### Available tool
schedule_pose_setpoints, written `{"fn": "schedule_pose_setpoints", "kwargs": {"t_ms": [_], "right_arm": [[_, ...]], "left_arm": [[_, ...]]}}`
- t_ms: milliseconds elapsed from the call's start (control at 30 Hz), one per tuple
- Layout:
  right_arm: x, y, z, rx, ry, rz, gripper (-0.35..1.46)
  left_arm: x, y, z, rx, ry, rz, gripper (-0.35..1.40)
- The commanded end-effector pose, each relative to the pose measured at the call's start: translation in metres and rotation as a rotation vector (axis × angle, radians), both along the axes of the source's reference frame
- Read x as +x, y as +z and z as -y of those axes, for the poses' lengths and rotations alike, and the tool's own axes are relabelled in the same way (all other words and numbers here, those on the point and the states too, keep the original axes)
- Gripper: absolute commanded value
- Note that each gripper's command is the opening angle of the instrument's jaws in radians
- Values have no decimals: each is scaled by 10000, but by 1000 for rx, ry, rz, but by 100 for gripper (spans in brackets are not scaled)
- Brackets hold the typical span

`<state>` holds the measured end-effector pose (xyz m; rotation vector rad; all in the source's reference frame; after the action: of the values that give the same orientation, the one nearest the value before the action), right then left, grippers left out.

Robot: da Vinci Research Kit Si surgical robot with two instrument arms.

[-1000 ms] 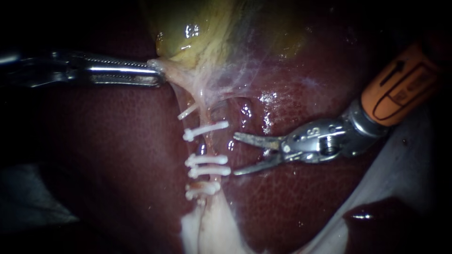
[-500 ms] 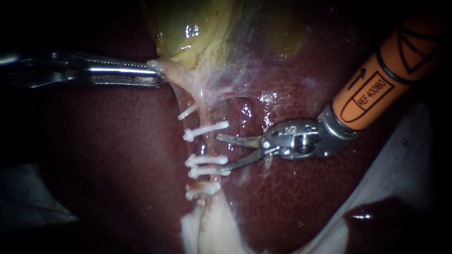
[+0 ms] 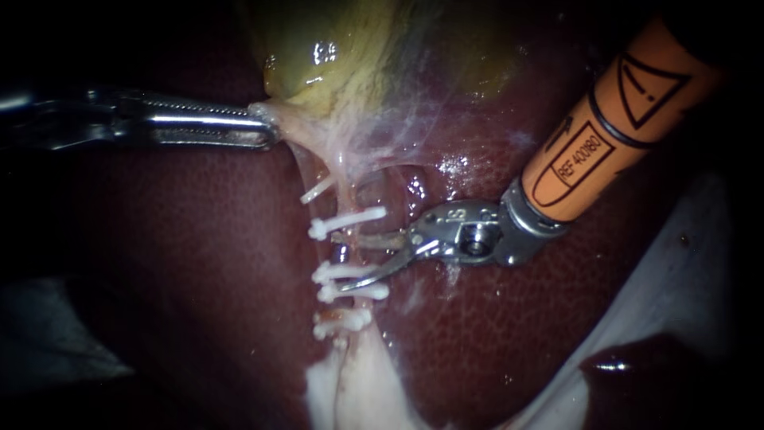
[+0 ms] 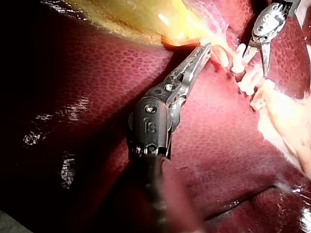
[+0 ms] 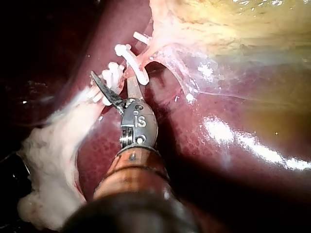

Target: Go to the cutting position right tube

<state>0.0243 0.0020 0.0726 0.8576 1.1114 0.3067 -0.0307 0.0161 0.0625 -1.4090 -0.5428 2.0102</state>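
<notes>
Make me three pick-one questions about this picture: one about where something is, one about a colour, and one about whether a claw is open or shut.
1. Where is the right instrument's claw?
A. Among the white clips
B. On the gallbladder
C. Far off on the bare liver

2. What colour is the right instrument's shaft?
A. Blue
B. Orange
C. Green

3. What is the left instrument's claw doing?
A. It is wide open
B. It is shut on tissue
C. It is out of sight

Answers:
1. A, the claw's tips lie right at the clips.
2. B, the shaft above the metal wrist is orange.
3. B, the claw pinches pale tissue at the gallbladder's edge.
</notes>
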Motion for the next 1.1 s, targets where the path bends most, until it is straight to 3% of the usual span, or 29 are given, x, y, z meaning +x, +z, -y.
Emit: {"fn": "schedule_pose_setpoints", "kwargs": {"t_ms": [33,167,367,1100], "right_arm": [[3,0,0,1,9,-7,125],[16,0,-2,23,42,-33,125],[32,-2,-1,27,63,-33,125],[60,-8,0,108,105,-6,125]], "left_arm": [[-1,0,0,0,0,0,-35],[-1,0,-1,0,-1,0,-35],[-3,1,-1,0,-1,-1,-35],[-6,3,-1,-1,-3,-2,-35]]}}
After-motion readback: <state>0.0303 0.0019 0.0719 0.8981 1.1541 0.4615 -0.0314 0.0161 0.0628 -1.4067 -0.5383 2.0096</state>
